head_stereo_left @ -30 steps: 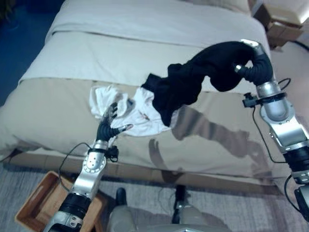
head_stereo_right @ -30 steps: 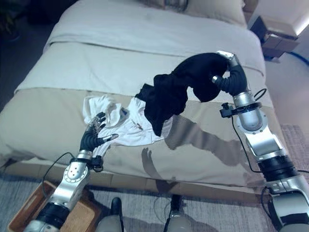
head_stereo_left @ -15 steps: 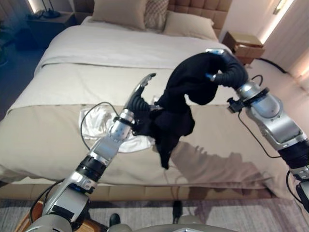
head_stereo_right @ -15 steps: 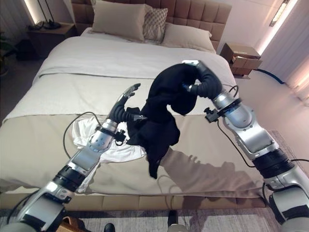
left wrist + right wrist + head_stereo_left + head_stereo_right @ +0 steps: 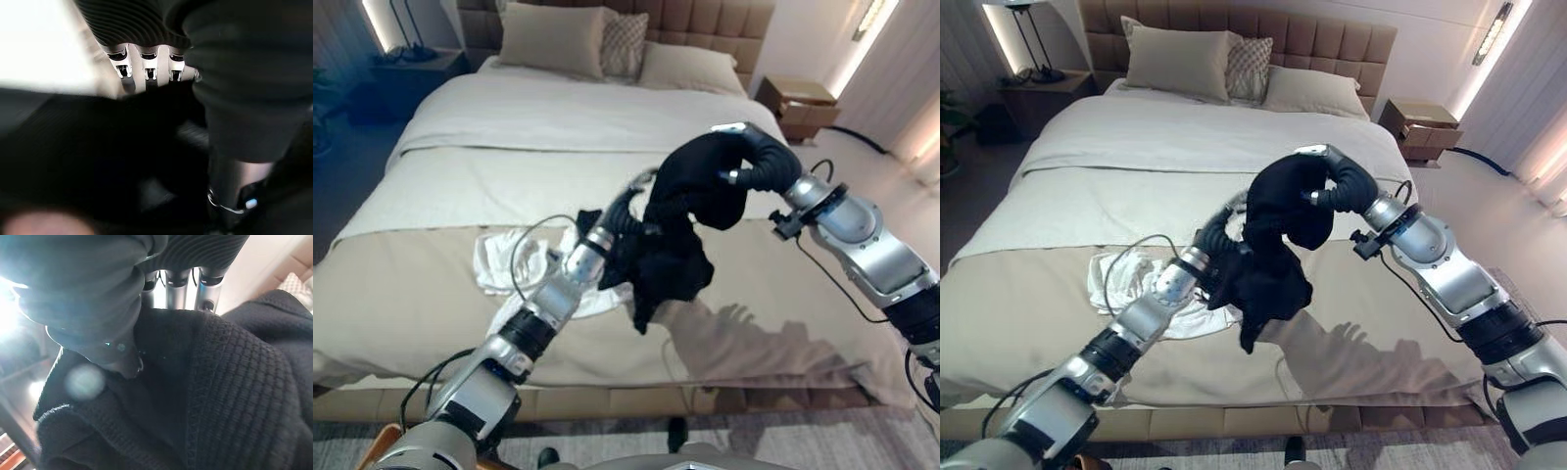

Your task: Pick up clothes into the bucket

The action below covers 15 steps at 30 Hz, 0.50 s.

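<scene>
Nearest us, our left arm reaches up from the lower left over the bed's (image 5: 431, 294) tan cover. Our left hand (image 5: 1224, 235) is pushed into the lower folds of the black garment (image 5: 1273, 264). In the left wrist view its fingers (image 5: 146, 68) run down into dark cloth and the tips are hidden, so we cannot tell whether they are closed on anything.

The black garment hangs in the air above the tan cover, bunched and twisted, with its lowest corner clear of the bed. Just beside it, toward our left, a white garment (image 5: 504, 259) lies crumpled on the cover, partly behind our left forearm.

Our right hand (image 5: 744, 162) is at the top of the black garment, raised above the bed, with the arm coming in from the right. Its fingers (image 5: 205, 293) curl round the knit cloth and grip it, as the right wrist view shows from close up.

Farther off, the pale sheet runs to three pillows (image 5: 1180, 59) against a padded headboard (image 5: 1332, 39). A nightstand (image 5: 1420, 132) stands on the right, and a lamp (image 5: 1033, 39) on the left.
</scene>
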### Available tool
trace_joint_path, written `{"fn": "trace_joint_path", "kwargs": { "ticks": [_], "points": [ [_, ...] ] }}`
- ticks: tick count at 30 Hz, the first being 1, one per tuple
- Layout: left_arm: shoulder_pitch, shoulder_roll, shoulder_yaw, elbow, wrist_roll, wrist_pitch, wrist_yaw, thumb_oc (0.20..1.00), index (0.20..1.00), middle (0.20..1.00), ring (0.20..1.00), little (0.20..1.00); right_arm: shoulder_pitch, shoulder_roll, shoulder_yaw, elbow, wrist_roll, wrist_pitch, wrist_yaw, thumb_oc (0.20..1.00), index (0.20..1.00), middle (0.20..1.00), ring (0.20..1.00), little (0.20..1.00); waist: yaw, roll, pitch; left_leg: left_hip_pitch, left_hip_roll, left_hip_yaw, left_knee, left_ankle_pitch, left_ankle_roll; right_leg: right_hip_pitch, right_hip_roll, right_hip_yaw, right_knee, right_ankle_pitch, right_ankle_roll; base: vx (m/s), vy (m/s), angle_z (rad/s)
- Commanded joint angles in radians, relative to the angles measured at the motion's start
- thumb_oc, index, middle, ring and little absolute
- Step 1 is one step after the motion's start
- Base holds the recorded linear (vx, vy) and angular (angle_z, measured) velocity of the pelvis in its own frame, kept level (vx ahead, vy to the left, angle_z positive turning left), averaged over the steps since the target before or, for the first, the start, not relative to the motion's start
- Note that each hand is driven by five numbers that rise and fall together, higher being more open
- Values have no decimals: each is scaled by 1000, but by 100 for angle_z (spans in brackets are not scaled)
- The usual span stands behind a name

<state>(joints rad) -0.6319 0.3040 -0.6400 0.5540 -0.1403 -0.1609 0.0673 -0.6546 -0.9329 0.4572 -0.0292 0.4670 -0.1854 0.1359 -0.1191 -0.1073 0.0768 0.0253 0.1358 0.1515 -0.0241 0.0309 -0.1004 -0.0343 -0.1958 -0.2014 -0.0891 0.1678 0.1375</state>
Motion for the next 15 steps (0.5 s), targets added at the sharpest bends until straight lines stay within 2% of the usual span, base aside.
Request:
{"fn": "trace_joint_path", "kwargs": {
  "ticks": [1,2,3,5,9,15],
  "points": [
    [-95,-36,-22,109,18,0,-39,1000,1000,1000,1000,1000,-152,-1,-19,-36,116,-54,-23,200,200,200,200,200,5,-10,-19,-40,10,-17,60,-9,10,71,-39,-41,26,-27,79,0,0,0],
    [-91,-46,-26,137,4,2,-55,1000,1000,1000,1000,1000,-157,-1,-21,-38,120,-57,-22,200,200,200,200,200,3,-10,-19,-38,11,-16,58,-9,10,72,-39,-40,26,-27,79,0,0,0],
    [-86,-51,-32,147,-25,3,-78,768,768,768,768,768,-163,4,-25,-38,125,-60,-23,200,200,200,200,200,1,-8,-21,-37,10,-14,57,-10,11,71,-39,-37,27,-27,79,17,11,-3],
    [-71,-51,-42,148,-123,7,-120,200,200,200,200,200,-171,21,-26,-37,140,-68,-26,200,200,200,200,200,-5,-7,-24,-34,9,-9,55,-11,12,67,-39,-33,29,-26,80,0,0,0],
    [-29,-41,-71,114,-351,21,-227,200,200,200,200,200,-180,62,-23,-20,137,-79,-33,200,200,200,200,200,-15,-4,-36,-25,7,-2,47,-13,14,64,-39,-21,29,-27,79,14,5,-1],
    [24,-28,-46,98,-411,2,-234,200,200,200,200,200,-155,80,-45,-2,114,-89,-48,200,200,200,200,200,-13,-5,-43,-21,5,-3,46,-17,15,69,-39,-17,29,-32,76,8,2,-5]
  ]
}}
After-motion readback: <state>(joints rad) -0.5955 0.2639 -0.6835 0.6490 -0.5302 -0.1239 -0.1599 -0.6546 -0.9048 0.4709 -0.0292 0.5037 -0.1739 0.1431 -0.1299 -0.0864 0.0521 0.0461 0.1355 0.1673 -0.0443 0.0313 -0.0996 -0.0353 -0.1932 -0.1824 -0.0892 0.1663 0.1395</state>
